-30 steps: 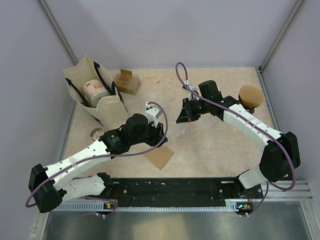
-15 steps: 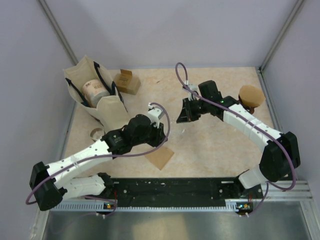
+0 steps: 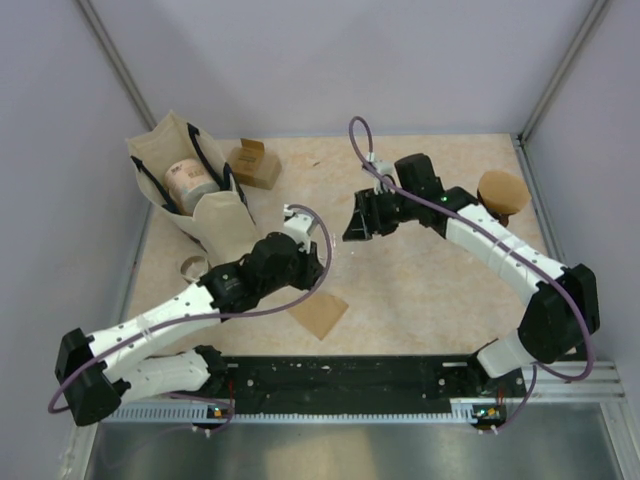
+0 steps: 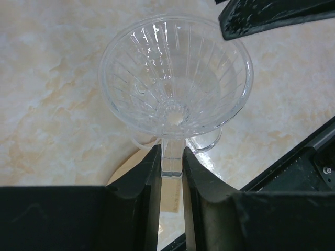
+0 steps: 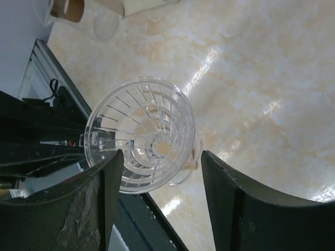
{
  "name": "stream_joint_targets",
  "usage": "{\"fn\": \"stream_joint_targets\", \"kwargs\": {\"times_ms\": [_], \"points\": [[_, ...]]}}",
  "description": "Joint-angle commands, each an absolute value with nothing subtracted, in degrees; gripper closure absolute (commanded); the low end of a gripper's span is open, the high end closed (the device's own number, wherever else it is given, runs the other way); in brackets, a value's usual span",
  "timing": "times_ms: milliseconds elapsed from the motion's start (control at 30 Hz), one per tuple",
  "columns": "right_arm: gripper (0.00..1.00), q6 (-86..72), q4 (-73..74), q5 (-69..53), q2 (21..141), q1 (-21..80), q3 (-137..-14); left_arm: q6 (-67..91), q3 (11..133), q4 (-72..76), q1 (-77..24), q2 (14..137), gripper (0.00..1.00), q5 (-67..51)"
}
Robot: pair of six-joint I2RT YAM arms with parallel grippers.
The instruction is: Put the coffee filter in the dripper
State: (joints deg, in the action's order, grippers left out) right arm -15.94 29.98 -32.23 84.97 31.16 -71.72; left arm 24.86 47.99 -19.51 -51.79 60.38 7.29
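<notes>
The dripper (image 4: 175, 78) is clear, ribbed and glossy; whether it is glass or plastic cannot be told. The table (image 5: 251, 68) is smooth, shiny, marbled beige. The right fingers (image 5: 84, 209) are matt black plastic, scuffed grey. The filter (image 3: 320, 313) is matt brown paper. The bag (image 3: 222, 218) looks like cream cloth.

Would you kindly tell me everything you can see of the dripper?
The dripper is a clear, glass-like cone with ribs running down to a central hole, a round base ring beneath and a flat handle. It is empty, mouth upward, over the marbled table. The left tool is shut on the handle; nothing else visibly touches it.
</notes>
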Motion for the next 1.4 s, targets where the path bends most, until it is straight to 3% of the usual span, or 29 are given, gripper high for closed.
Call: {"fn": "stream_joint_targets", "kwargs": {"times_ms": [0, 33, 67, 467, 700, 900, 1033, 1200, 1367], "points": [[0.29, -17.0, 25.5, -31.6, 84.6, 31.8, -77.4, 26.5, 46.1, -15.5, -51.9, 56.2, 1.00, 12.2], [0.23, -18.2, 24.3, -30.6, 84.2, 31.9, -77.5, 26.5, 45.7, -15.4, -51.9, 55.7, 1.00, 12.6], [0.02, -19.2, 23.0, -29.5, 83.7, 31.9, -77.5, 26.3, 45.6, -15.4, -51.9, 55.2, 1.00, 12.9], [0.01, -20.8, 11.5, -7.5, 68.1, 31.7, -63.9, 18.9, 52.2, -24.5, -52.1, 44.5, 1.00, 31.5], [0.01, -20.4, 11.7, -7.8, 66.6, 31.7, -62.2, 18.9, 66.7, -34.9, -52.1, 46.8, 1.00, 47.1], [0.01, -19.9, 12.8, -10.7, 67.8, 31.7, -62.5, 34.3, 74.7, -55.4, -52.1, 47.8, 1.00, 59.4], [0.01, -19.2, 13.3, -10.6, 67.9, 31.4, -61.8, 41.5, 76.1, -64.8, -52.1, 45.5, 1.00, 58.7], [0.01, -19.0, 13.4, -11.3, 68.9, 30.6, -61.5, 51.0, 74.3, -75.9, -52.1, 44.6, 1.00, 59.9], [0.01, -19.0, 13.4, -12.4, 69.7, 29.7, -61.3, 57.9, 66.8, -76.2, -52.1, 43.1, 1.00, 60.5]]}}
